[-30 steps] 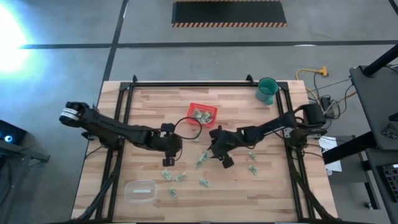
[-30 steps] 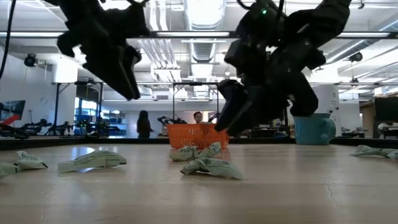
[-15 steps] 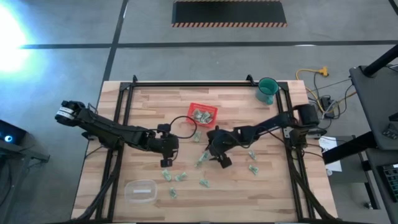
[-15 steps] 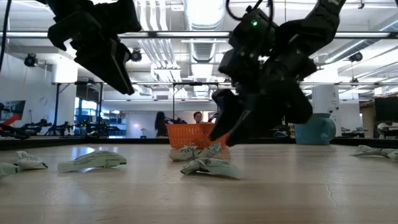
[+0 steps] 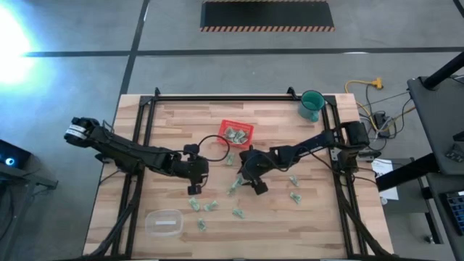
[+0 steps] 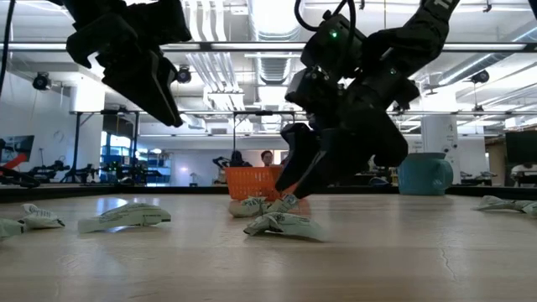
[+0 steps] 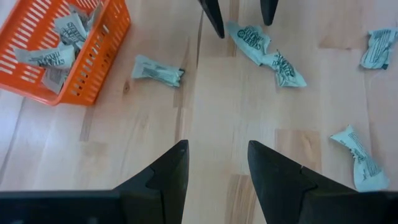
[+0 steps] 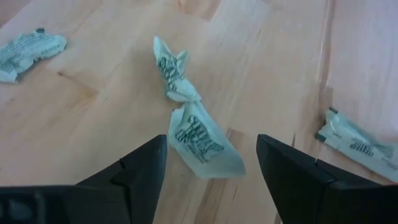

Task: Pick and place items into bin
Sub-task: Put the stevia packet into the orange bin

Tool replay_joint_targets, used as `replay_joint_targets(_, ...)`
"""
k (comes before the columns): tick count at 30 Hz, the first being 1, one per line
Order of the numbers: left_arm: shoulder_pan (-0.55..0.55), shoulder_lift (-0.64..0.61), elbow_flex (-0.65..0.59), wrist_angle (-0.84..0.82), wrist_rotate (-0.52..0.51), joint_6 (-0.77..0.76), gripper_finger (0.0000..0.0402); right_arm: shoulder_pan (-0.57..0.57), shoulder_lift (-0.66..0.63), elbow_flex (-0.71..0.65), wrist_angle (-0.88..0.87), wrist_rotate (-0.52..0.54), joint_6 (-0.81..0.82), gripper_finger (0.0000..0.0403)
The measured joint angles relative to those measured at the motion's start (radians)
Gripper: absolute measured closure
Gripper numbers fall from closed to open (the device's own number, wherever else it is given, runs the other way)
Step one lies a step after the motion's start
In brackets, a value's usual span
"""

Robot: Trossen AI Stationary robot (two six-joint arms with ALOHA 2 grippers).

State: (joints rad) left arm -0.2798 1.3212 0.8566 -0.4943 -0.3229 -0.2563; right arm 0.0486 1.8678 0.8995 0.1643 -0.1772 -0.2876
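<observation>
Right gripper (image 8: 211, 165) spread, empty, directly over pale-green wrapper pair (image 8: 189, 124) at frame centre; long axis runs diagonally between fingers. Left gripper (image 7: 214, 171) spread, farther. Red bin (image 5: 236, 133) above centre.

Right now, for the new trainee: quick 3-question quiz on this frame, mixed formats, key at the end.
1. True or false: the right gripper has open fingers with a pale-green wrapper lying between them on the table.
2. Multiple choice: where does the red tray sit? A) at the table's front edge beside the clear container B) near the table's middle, some wrappers already inside C) inside the teal cup
3. Fill in: the left gripper hangs open above bare ____, holding nothing.

Key: 1 true; 2 B; 3 wood
</observation>
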Motion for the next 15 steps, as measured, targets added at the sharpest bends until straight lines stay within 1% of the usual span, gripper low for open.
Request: replay_joint_targets(15, 0.0, 0.0, 0.0, 0.015, -0.004, 0.001, 0.0253, -0.001, 0.001, -0.003, 0.005, 0.001, 0.003, 0.0168)
